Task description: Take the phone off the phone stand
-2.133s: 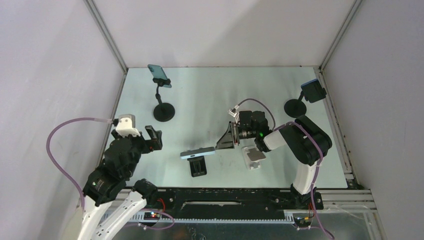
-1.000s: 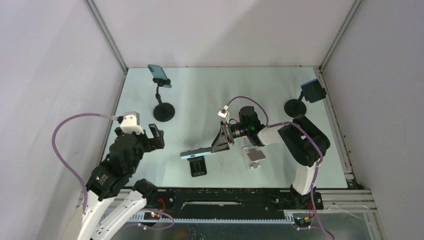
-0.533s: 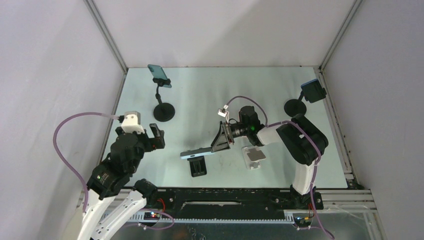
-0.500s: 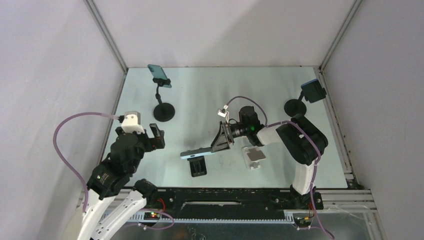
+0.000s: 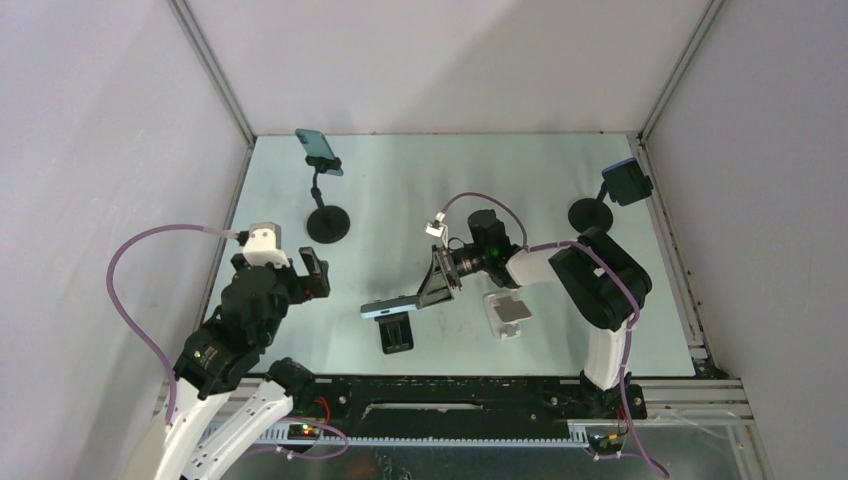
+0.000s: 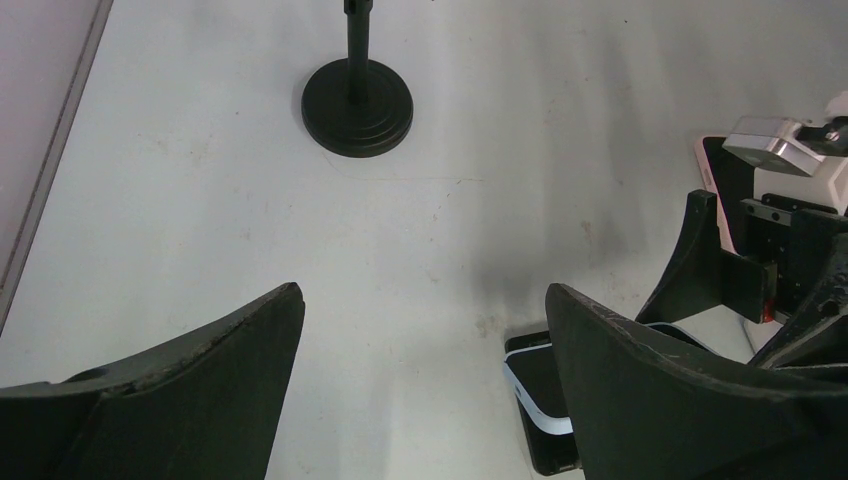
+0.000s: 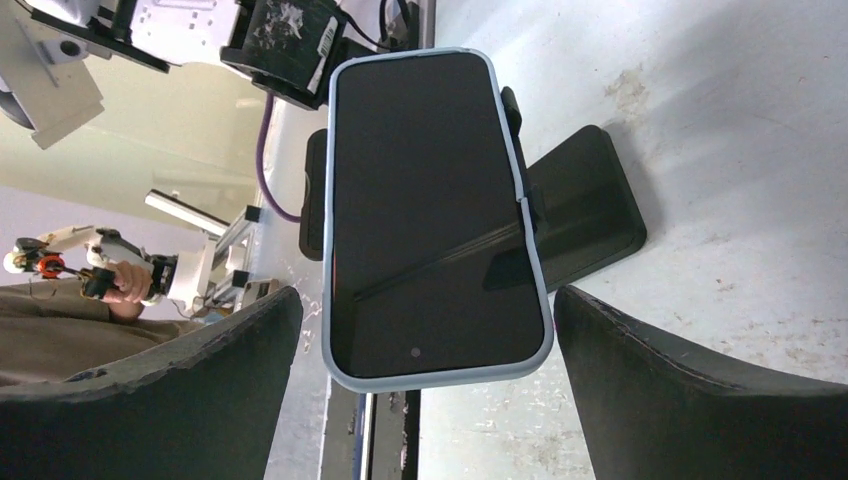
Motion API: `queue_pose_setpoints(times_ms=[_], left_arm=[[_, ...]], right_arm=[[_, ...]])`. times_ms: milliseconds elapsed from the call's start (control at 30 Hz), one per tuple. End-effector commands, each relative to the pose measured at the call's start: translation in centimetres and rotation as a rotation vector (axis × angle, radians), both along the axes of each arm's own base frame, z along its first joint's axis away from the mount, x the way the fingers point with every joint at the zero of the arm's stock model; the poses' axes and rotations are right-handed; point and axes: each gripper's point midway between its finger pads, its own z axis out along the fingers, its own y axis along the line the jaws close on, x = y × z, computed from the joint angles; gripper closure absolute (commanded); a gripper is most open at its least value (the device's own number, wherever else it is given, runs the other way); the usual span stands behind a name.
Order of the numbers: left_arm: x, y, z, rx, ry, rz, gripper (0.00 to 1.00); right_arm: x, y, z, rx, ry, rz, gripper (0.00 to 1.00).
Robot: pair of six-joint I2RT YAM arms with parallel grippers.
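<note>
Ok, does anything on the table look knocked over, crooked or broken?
Nothing stands out. The phone sits square in its black stand, screen unbroken, and the left pole stand and right pole stand both rest on their bases.

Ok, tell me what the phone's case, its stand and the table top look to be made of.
Phone case: pale blue-grey with a soft-looking rounded rim, probably silicone or matte plastic.
Stand: black, with a dull sheen and even moulded edges, likely plastic; metal cannot be ruled out.
Table top: pale and smooth, with scuffs and grime marks, perhaps painted or laminated board.
</note>
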Motion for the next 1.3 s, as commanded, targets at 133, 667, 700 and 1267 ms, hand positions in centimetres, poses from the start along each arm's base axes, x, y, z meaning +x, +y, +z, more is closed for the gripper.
queue_pose_setpoints(times_ms=[133,667,700,1267], left_arm=[[0.3,0.2,0.3,0.014,-0.009,0.007,0.02],[0.3,0.1,0.2,0.016,-0.004,0.007,0.02],[0.4,0.1,0.2,0.017,-0.005,0.007,0.02],[0.3,0.2,0.3,0.015,-0.008,0.007,0.02]], right_arm=[[0.0,1.1,-0.1,-0.013,-0.048,0.028,0.01],[-0.1,1.6,-0.1,-0.009,-0.030,0.052,0.07],[-0.1,1.6,-0.1,-0.009,-0.030,0.052,0.08],[-0.2,1.9,0.2,0.010,-0.026,0.066,0.24]])
